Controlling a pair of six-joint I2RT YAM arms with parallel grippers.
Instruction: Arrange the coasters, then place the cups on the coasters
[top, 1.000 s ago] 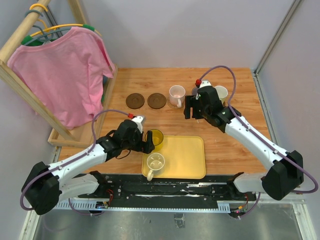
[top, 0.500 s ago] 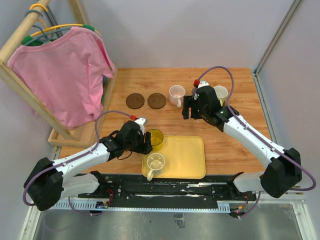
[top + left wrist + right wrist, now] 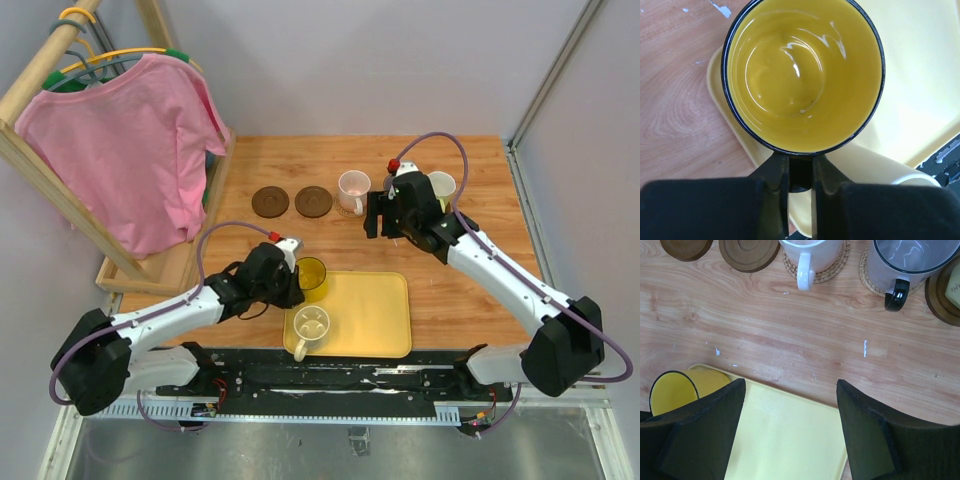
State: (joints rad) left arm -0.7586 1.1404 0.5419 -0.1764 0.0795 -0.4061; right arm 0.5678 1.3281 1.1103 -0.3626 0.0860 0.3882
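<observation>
The translucent yellow cup (image 3: 805,75) stands on the far-left corner of the yellow tray (image 3: 920,100). My left gripper (image 3: 801,162) is shut on its dark handle, one finger on each side. A cream cup (image 3: 311,324) stands on the tray next to it. Two bare dark brown coasters (image 3: 749,252) (image 3: 687,247) lie in the back row. The pinkish white cup (image 3: 810,255) and the purple-grey cup (image 3: 910,260) each stand on a tan woven coaster (image 3: 832,272). A pale cup (image 3: 442,187) stands at the row's right end. My right gripper (image 3: 790,390) hangs open above the table, holding nothing.
A wooden clothes rack (image 3: 150,270) with a pink shirt (image 3: 130,150) on a hanger fills the left side. Grey walls close the back and the right. A dark brown coaster (image 3: 942,300) shows at the right edge of the right wrist view.
My left gripper has shut on the yellow cup's handle after standing wide open beside it. The right arm shifted slightly left early on, then held still.
</observation>
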